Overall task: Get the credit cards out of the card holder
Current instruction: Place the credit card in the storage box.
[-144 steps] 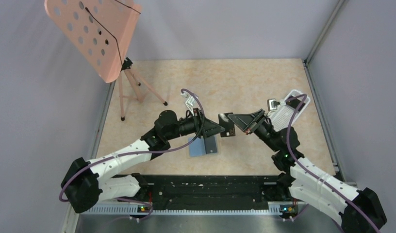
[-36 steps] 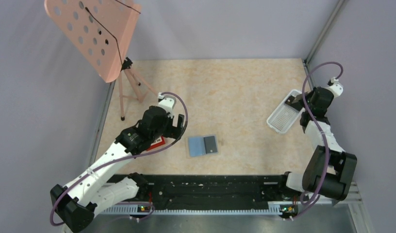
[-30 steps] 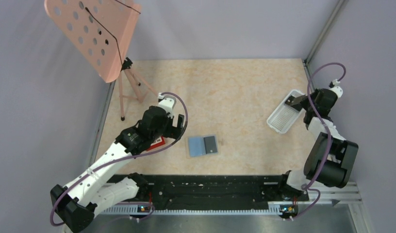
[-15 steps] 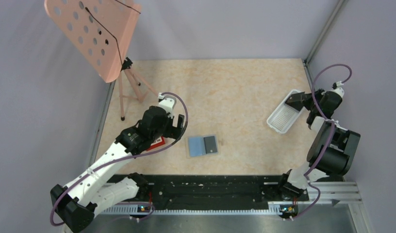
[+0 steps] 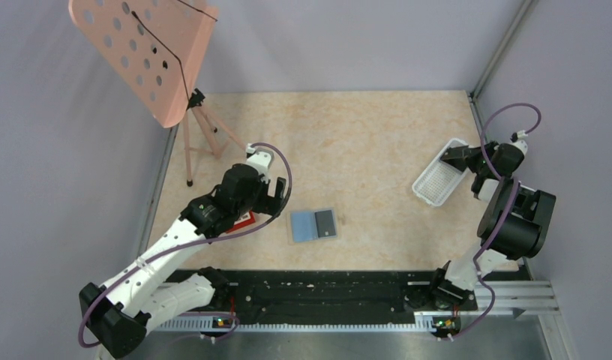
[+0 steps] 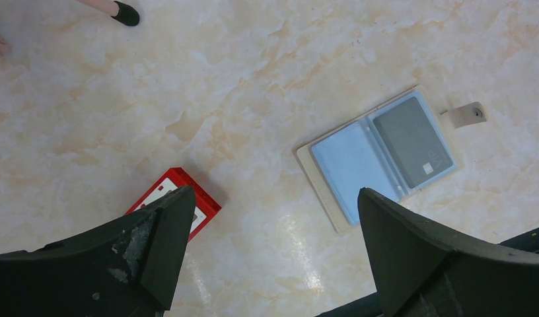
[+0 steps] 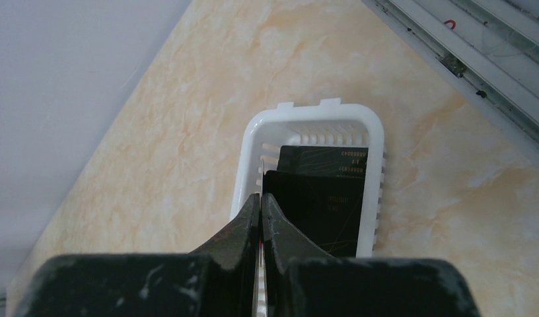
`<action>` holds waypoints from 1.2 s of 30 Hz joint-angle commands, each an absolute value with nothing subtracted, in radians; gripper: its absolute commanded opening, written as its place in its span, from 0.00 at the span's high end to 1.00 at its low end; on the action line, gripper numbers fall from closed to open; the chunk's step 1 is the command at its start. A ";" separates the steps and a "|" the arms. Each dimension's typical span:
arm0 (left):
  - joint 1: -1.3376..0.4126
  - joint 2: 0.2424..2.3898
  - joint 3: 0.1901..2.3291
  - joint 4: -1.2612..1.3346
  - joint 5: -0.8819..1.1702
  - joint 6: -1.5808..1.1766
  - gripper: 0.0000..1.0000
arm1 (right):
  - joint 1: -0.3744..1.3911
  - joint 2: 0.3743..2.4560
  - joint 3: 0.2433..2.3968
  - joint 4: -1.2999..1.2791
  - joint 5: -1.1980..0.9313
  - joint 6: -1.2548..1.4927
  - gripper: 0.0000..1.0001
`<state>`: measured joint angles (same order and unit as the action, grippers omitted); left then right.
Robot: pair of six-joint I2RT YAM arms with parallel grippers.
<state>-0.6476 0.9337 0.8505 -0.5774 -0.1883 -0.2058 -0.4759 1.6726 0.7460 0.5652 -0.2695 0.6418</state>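
The card holder lies open on the table, light blue inner face up. One dark grey credit card sits in its right panel. My left gripper hovers open just left of the holder, nothing between its fingers. Two black credit cards lie overlapped in the white perforated tray at the right. My right gripper is shut on a thin card, its tip over the tray's edge beside the cards.
A red-and-white small object lies under the left gripper. A pink music stand on a tripod stands at the far left. Walls close in the table, with a metal rail along the right side.
The right arm has folded back toward the right wall, its gripper staying shut at the tray. The left arm has moved left and down and its gripper has opened; the card holder has not moved.
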 commanded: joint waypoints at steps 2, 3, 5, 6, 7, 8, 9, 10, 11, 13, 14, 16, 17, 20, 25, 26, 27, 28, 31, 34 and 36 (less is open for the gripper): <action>-0.645 0.937 0.847 -0.547 -0.190 -0.190 0.01 | -0.487 1.701 0.739 0.669 -0.262 0.685 1.00; -0.646 0.937 0.847 -0.546 -0.189 -0.190 0.01 | -0.489 1.704 0.736 0.678 -0.264 0.691 1.00; -0.644 0.940 0.848 -0.546 -0.186 -0.190 0.01 | -0.490 1.709 0.733 0.685 -0.264 0.695 1.00; -0.644 0.941 0.848 -0.546 -0.186 -0.189 0.01 | -0.491 1.711 0.735 0.681 -0.262 0.695 1.00; -0.644 0.942 0.848 -0.546 -0.187 -0.189 0.01 | -0.491 1.714 0.735 0.678 -0.261 0.696 1.00; -0.644 0.941 0.848 -0.547 -0.188 -0.189 0.01 | -0.491 1.717 0.736 0.679 -0.268 0.696 1.00; -0.644 0.940 0.848 -0.546 -0.189 -0.189 0.01 | -0.491 1.721 0.735 0.680 -0.278 0.695 1.00; -0.644 0.939 0.849 -0.546 -0.190 -0.189 0.01 | -0.491 1.723 0.736 0.678 -0.284 0.696 1.00; -0.644 0.939 0.848 -0.546 -0.190 -0.189 0.01 | -0.491 1.723 0.731 0.679 -0.287 0.696 1.00; -0.644 0.939 0.849 -0.546 -0.190 -0.189 0.02 | -0.492 1.720 0.719 0.684 -0.281 0.698 0.98; -0.644 0.938 0.850 -0.546 -0.187 -0.189 0.01 | -0.491 1.720 0.714 0.681 -0.273 0.700 0.96; -0.644 0.938 0.851 -0.546 -0.187 -0.189 0.01 | -0.491 1.722 0.708 0.675 -0.260 0.702 0.93; -0.644 0.938 0.849 -0.547 -0.190 -0.189 0.01 | -0.493 1.724 0.706 0.676 -0.259 0.704 0.91; -0.644 0.933 0.848 -0.548 -0.198 -0.189 0.01 | -0.493 1.725 0.707 0.669 -0.253 0.708 0.87; -0.644 0.929 0.848 -0.549 -0.195 -0.186 0.02 | -0.493 1.721 0.744 0.608 -0.248 0.690 0.77; -0.644 0.930 0.848 -0.549 -0.193 -0.186 0.01 | -0.493 1.713 0.746 0.601 -0.244 0.687 0.76; -0.644 0.931 0.849 -0.548 -0.193 -0.186 0.01 | -0.493 1.708 0.748 0.592 -0.239 0.682 0.75; -0.644 0.933 0.849 -0.548 -0.195 -0.186 0.02 | -0.493 1.703 0.750 0.580 -0.234 0.681 0.75; -0.644 0.936 0.849 -0.548 -0.197 -0.186 0.02 | -0.493 1.696 0.775 0.512 -0.221 0.674 0.74; -0.644 0.934 0.848 -0.549 -0.198 -0.186 0.01 | -0.492 1.678 0.788 0.455 -0.187 0.663 0.73; -0.644 0.934 0.849 -0.548 -0.195 -0.187 0.01 | -0.492 1.666 0.794 0.435 -0.177 0.657 0.72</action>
